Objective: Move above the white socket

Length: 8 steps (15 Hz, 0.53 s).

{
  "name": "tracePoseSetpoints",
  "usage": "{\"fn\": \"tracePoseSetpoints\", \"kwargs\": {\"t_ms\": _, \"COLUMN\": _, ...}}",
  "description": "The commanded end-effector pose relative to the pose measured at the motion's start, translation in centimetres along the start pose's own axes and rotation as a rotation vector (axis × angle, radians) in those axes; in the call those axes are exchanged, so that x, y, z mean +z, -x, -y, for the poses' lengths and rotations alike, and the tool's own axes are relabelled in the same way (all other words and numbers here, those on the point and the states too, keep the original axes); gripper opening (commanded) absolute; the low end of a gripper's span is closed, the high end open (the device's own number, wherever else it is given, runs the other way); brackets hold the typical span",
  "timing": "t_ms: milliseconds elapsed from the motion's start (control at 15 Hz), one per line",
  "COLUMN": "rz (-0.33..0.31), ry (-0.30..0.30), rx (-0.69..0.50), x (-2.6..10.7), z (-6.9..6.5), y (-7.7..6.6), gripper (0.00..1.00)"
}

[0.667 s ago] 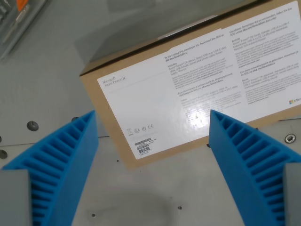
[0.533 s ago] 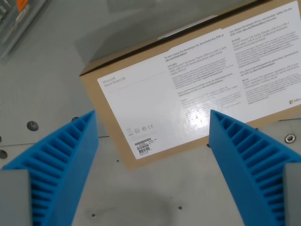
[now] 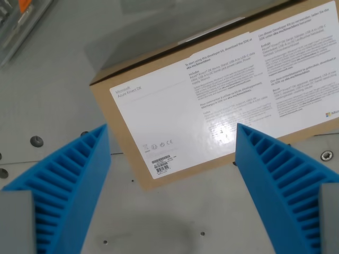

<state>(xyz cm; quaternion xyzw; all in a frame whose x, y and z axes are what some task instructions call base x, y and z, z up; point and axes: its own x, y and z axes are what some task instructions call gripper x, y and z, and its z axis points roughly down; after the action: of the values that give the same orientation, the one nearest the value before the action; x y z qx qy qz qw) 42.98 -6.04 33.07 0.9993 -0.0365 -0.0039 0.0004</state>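
Note:
No white socket shows in the wrist view. My gripper (image 3: 172,135) is open, its two blue ribbed fingers (image 3: 69,185) spread wide at the lower left and lower right with nothing between them. Under and beyond the fingertips lies a brown cardboard box (image 3: 106,90) with a large white printed label (image 3: 212,100) facing up. The box fills the middle and the wrist view's right.
The box rests on a grey metal table (image 3: 159,222) with small screw holes and bolts (image 3: 36,141). At the top left corner is a grey tray-like object with an orange piece (image 3: 24,5), partly cut off by the frame edge.

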Motion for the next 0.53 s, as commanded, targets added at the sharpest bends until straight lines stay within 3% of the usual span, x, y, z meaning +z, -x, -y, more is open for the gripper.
{"fn": "tracePoseSetpoints", "kwargs": {"t_ms": 67, "rz": -0.005, "ry": 0.0, "rx": -0.008, "x": 0.16, "z": 0.05, "y": -0.27, "gripper": 1.0}}
{"fn": "tracePoseSetpoints", "kwargs": {"t_ms": 533, "rz": -0.008, "ry": -0.001, "rx": -0.025, "x": 1.11, "z": 0.2, "y": -1.13, "gripper": 1.0}}
